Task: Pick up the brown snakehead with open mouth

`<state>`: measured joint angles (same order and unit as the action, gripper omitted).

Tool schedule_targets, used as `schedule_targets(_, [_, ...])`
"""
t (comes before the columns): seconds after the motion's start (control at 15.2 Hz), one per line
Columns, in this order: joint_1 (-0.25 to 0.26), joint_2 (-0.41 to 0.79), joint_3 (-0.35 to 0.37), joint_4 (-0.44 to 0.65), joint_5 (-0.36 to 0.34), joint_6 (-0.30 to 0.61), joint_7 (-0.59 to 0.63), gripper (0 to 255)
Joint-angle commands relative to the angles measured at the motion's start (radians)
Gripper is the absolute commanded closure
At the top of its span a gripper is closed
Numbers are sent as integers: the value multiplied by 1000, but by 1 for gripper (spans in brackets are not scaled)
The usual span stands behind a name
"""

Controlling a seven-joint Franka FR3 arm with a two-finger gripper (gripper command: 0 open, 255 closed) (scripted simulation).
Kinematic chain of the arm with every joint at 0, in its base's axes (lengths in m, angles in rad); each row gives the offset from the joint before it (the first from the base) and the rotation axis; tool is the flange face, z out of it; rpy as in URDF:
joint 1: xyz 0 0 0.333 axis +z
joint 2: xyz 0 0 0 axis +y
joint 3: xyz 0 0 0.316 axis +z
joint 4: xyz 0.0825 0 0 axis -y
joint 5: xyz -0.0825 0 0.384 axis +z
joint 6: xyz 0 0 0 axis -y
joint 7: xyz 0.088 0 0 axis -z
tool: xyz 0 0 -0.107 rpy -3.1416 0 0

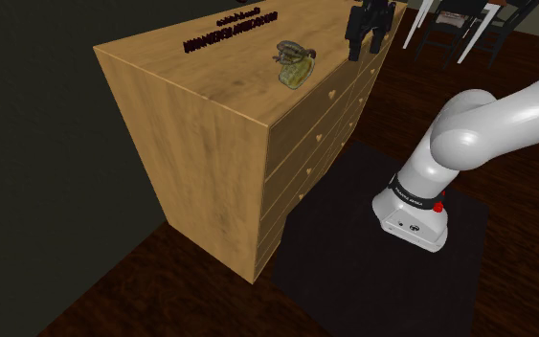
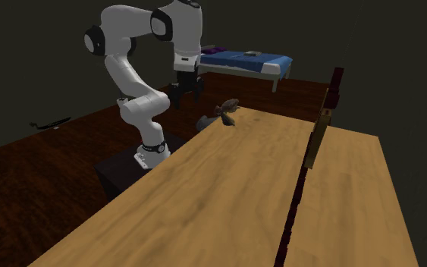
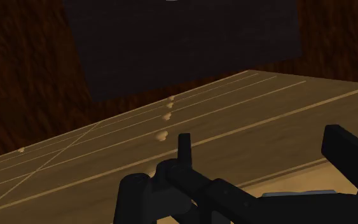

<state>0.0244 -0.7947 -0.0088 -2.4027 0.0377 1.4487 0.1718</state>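
Your pincer (image 1: 365,44) hung with its fingers standing apart above the drawer-side edge of the wooden chest of drawers (image 1: 210,81). The brownish-green snakehead (image 1: 294,63) lay on the chest's top, close to that same edge, near the pincer but apart from it. Toward the chest's back edge ran a dark red strip (image 1: 233,32) that looked like raised lettering, though you could not have read it. The label (image 1: 407,197) on the arm's base was likewise too small to read, and a red button (image 1: 438,206) sat just beside it. A dark raised block stood under the arm's base, by the chest's drawer side. Beyond the chest stood a blue-covered bed (image 2: 246,61) and dark chairs (image 1: 449,33).
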Motion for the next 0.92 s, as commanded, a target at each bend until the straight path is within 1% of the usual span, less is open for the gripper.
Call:
schedule_targets(0.0, [0, 0, 0, 0, 0, 0, 0, 0])
schedule_targets(0.66, [146, 73, -2, -11, 86, 429, -227, 0])
schedule_targets(0.86, [146, 69, -2, -54, 88, 468, -232, 0])
